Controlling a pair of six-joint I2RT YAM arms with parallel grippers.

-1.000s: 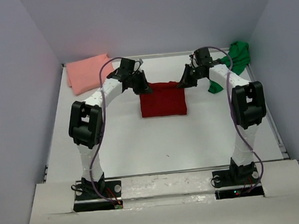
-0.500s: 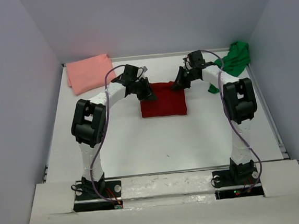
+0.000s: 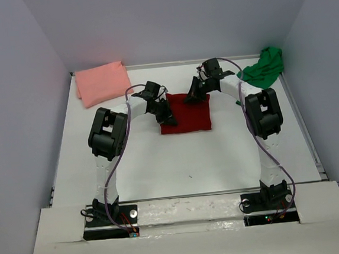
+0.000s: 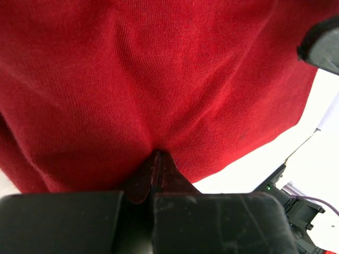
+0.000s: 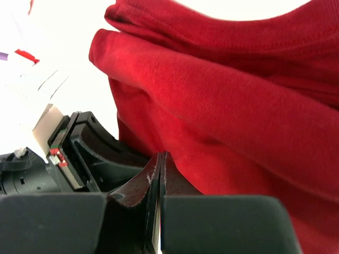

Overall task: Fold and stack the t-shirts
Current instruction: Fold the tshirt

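The dark red t-shirt (image 3: 190,117) lies folded in the middle of the table and fills both wrist views (image 4: 159,69) (image 5: 238,106). My left gripper (image 3: 169,120) (image 4: 157,153) is over its left side, shut, with creases in the cloth running into the fingertips. My right gripper (image 3: 190,98) (image 5: 161,154) is at its far edge, shut, with bunched layers of red cloth starting right at its tips. The salmon pink t-shirt (image 3: 101,83) lies folded at the back left. The bright green t-shirt (image 3: 263,69) lies crumpled at the back right.
The white table (image 3: 161,163) is walled in on the left, back and right. Both arms arch inward over the red shirt, wrists close together. The left gripper's black body (image 5: 90,153) shows in the right wrist view.
Both grippers have drawn inward over the red shirt: the left one down toward the near side along its left edge, the right one leftward along its far edge. Both stayed shut.
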